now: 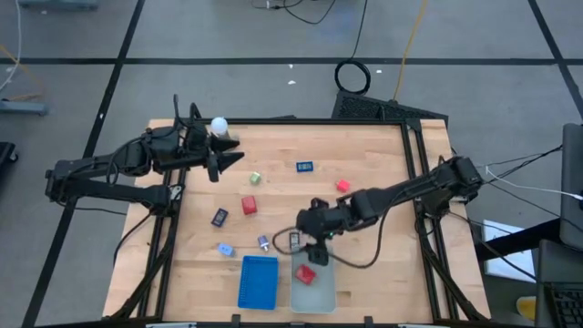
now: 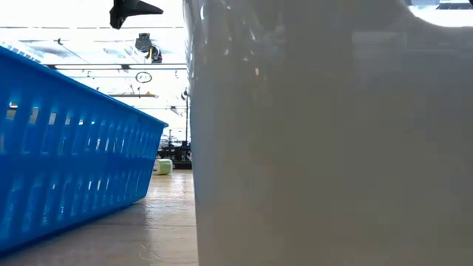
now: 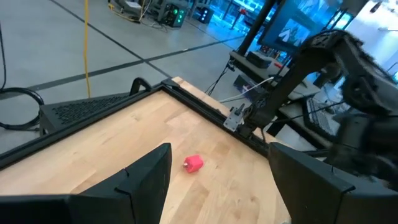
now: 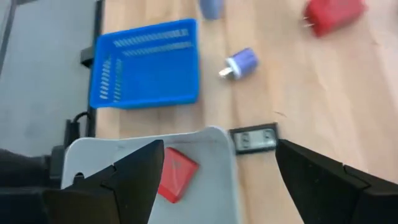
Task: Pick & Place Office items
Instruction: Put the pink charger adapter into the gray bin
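Pale tray (image 2: 332,148) up close, wood table (image 1: 364,164), both grippers' fingers apart, prob. empty

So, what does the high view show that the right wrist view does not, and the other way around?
Only the high view shows the left end effector near the white ball on a round base, the small green block and the flat dark blue rectangular item.

Only the right wrist view shows, close up, the slotted walls of the blue plastic tray.

Both show that tray, the pale grey tray holding a red blocky item, the purple-topped plug and the open right end effector.
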